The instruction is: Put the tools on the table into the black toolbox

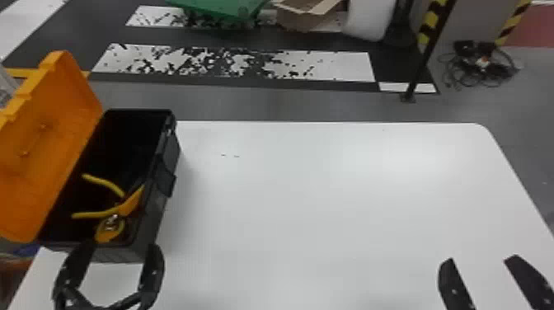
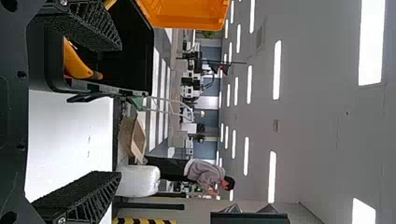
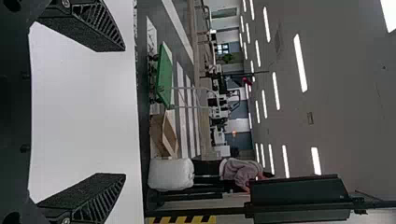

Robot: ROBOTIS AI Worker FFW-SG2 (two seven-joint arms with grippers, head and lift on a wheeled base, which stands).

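- Tools (image 1: 92, 214) sit inside the black toolbox (image 1: 158, 206), just past my left gripper (image 1: 123, 246), whose fingers stand spread with nothing between them; that gap should let me draw back without catching anything.
- That gripper is at the toolbox's near end, close to the left edge of the table (image 1: 329, 206), which suits reaching over that end.
- Yellow handles (image 1: 103, 182) point toward the lid side, while the orange part (image 1: 132, 202) leans up at the toolbox's right side, probably because the piece is too long to lie flat.
- A round yellow tool (image 1: 109, 231) is tucked into the near end, where the side and the handles ought to limit rolling.
- The orange lid (image 1: 45, 144) tips out past the table's left edge, so the mouth is open from above.
- My right gripper (image 1: 480, 259) is parked toward the right edge, fingers spread and empty, leaving the toolbox side to the left arm.
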